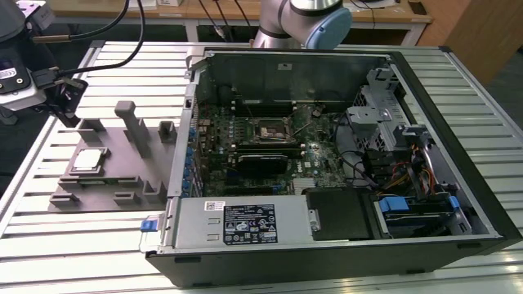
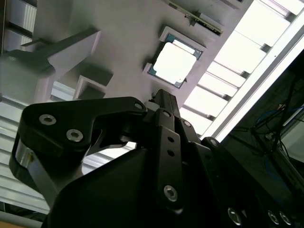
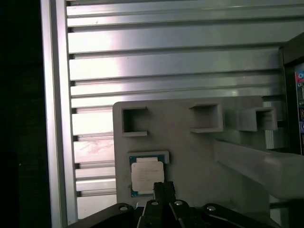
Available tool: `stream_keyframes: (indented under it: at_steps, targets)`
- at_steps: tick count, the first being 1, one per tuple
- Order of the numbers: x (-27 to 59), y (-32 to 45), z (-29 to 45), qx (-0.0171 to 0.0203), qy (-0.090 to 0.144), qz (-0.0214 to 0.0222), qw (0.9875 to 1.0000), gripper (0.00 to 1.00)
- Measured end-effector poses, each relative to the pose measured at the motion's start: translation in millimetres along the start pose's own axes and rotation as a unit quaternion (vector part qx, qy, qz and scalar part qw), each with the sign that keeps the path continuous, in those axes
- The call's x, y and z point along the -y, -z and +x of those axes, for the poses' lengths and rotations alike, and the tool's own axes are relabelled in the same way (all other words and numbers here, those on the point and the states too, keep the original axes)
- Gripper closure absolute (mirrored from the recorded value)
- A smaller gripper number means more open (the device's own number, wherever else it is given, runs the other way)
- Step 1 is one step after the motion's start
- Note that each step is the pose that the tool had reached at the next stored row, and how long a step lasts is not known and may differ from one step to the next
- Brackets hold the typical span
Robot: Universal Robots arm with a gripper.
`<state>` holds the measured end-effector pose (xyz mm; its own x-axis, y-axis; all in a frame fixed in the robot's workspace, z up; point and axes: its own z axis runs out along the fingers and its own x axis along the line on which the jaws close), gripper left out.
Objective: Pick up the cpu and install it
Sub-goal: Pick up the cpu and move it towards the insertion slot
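Observation:
The cpu (image 1: 87, 160) is a small silver-grey square chip lying flat in a recess of the grey moulded fixture tray (image 1: 114, 182), at the exterior view's left. Both wrist views show the cpu (image 2: 174, 64) (image 3: 147, 175) on the tray (image 3: 194, 156). My gripper (image 1: 72, 116) hangs above the tray's far end, clear of the cpu, with its black fingers (image 3: 164, 189) shut together and nothing between them. The fingertips (image 2: 160, 94) point toward the chip. The black square socket (image 1: 268, 129) sits on the motherboard inside the open computer case (image 1: 425, 141).
The case lies on its side on a slatted aluminium table (image 1: 122, 245). Tall grey posts (image 1: 131, 125) rise from the tray beside the cpu. Cables, a drive cage (image 1: 376, 116) and a power supply (image 1: 245, 222) crowd the case. The arm's base (image 1: 302, 21) stands behind the case.

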<state>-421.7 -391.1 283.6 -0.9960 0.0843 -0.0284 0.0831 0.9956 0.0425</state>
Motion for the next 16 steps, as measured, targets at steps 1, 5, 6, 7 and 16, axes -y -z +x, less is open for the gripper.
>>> stream_keyframes:
  at_steps: [1, 5, 6, 7, 16]
  targets:
    - [0.1, -0.7, 0.4, 0.0, 0.0, 0.0, 1.0, 0.89]
    - [0.4, -3.8, 1.7, 0.0, 0.0, 0.0, 1.0, 0.89]
    - [0.5, -4.5, 1.9, 0.0001, 0.0, 0.0, 1.0, 0.89]
    - [0.5, -5.1, 2.2, 0.0, 0.0, 0.0, 1.0, 0.89]
    - [0.9, -10.0, 3.8, 0.0, 0.0, 0.0002, 1.0, 0.89]
